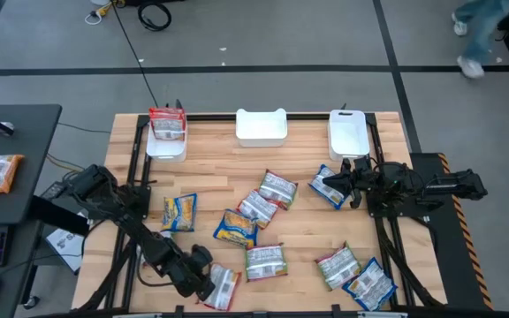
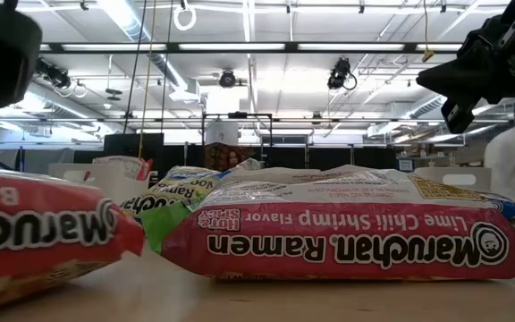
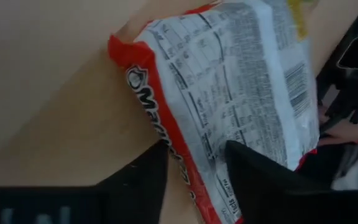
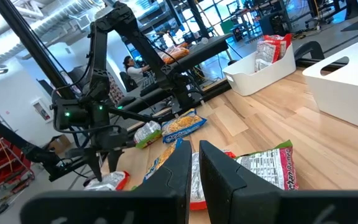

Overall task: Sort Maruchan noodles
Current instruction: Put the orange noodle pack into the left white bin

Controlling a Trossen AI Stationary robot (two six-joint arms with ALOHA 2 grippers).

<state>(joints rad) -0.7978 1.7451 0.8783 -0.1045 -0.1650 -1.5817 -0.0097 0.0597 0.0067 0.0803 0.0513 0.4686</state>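
On the wooden counter the left tool is down at the near edge, its fingers set on either side of the red border of a red-orange packet; they straddle it, though whether they already press it I cannot tell. That packet lies label-back up in the left wrist view, at the counter's front edge. Just beyond the left arm a blue-yellow packet lies flat. At the far left corner a white bin holds a red-orange packet. In the middle of the counter lie several more noodles: a second blue-yellow packet, two silvery packets overlapping near it, and a lime-shrimp packet nearer the front. A second white bin sits at the far middle, a third bin to its right. The right tool hovers with fingers pressed together above a blue packet. Near the front right corner lie a silvery packet and another blue packet, touching.
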